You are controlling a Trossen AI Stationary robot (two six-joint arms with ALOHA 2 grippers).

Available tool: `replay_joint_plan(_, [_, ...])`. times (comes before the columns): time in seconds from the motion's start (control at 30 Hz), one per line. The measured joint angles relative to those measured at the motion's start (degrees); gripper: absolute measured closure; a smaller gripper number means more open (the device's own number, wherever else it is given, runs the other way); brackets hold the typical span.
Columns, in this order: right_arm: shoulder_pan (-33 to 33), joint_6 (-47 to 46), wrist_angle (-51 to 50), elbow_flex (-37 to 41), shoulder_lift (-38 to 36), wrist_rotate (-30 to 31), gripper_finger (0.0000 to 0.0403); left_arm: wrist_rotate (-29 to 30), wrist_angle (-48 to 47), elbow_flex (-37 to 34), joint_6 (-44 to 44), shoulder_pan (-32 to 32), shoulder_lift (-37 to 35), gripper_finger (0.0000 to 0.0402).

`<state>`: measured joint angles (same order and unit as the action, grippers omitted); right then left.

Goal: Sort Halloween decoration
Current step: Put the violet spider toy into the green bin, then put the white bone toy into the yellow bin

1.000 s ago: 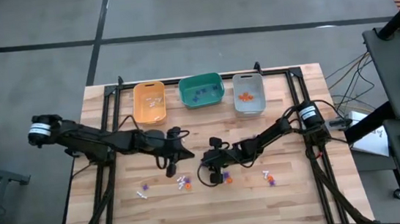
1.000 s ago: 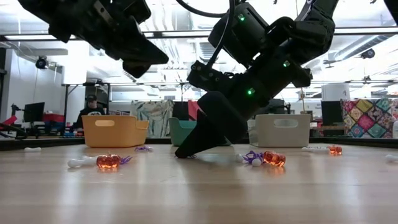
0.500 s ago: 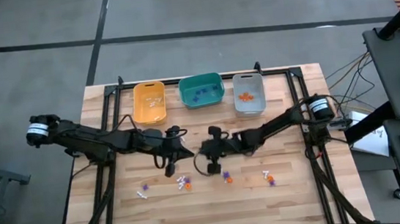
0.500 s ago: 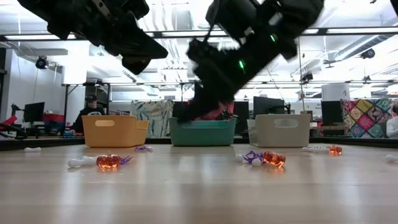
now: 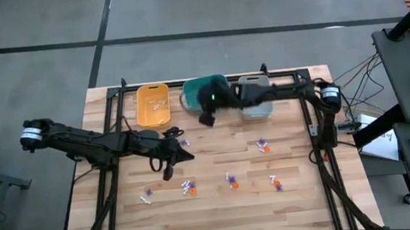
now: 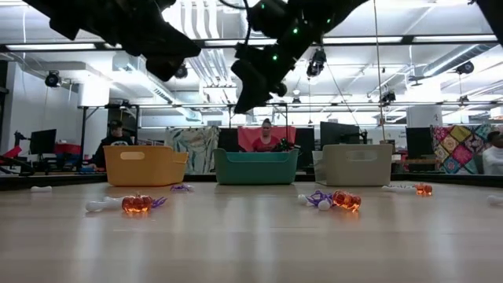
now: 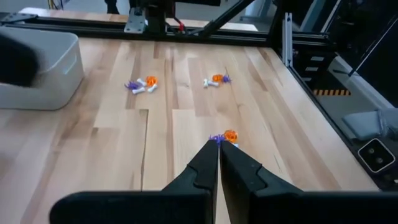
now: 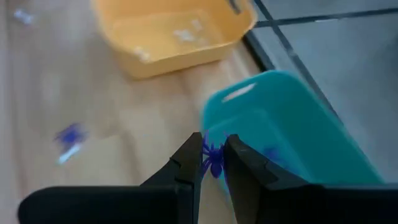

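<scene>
Purple trinket [image 8: 213, 160] pinched in right hand [image 8: 213, 163] above teal bin [image 8: 298, 134].

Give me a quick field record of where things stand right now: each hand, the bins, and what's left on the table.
right hand: shut on a purple trinket, at the near edge of the teal bin
left hand: shut, empty, above mid table
yellow bin: white pieces inside
grey bin: partly hidden by the right arm
loose trinkets: several orange, purple and white ones on the table's near half
</scene>
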<state>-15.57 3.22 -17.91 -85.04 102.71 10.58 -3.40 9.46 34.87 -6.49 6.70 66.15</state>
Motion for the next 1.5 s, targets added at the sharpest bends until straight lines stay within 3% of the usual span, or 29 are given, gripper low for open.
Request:
replay_joint_plan(0.2, [-8.7, -0.2, 0.3, -1.7, 2.5, -7.6, 0.0351, 0.4, -0.8, 0.0, 1.0, 0.0, -2.0, 0.0402])
replay_joint_plan(0.53, [-16.5, -1.1, 0.3, -1.7, 8.9, -8.0, 0.0351, 1.4, -1.1, 0.0, 2.0, 0.0, -2.4, 0.0402])
replay_joint_plan(0.9, [-17.6, -1.7, 0.1, -1.7, 10.6, -8.0, 0.0348, 1.6, -1.9, 0.0, 2.0, 0.0, -2.4, 0.0402])
replay_joint_plan(1.27, [-17.6, -1.7, 0.1, -1.7, 10.5, -7.6, 0.0266, 4.5, -2.3, 0.0, 1.2, 0.0, -2.4, 0.0402])
replay_joint_plan(1.5, [-17.6, -1.7, -1.4, -1.7, 9.0, -7.6, 0.0246, 5.1, -3.0, 0.0, -0.4, 0.0, -2.4, 0.0402])
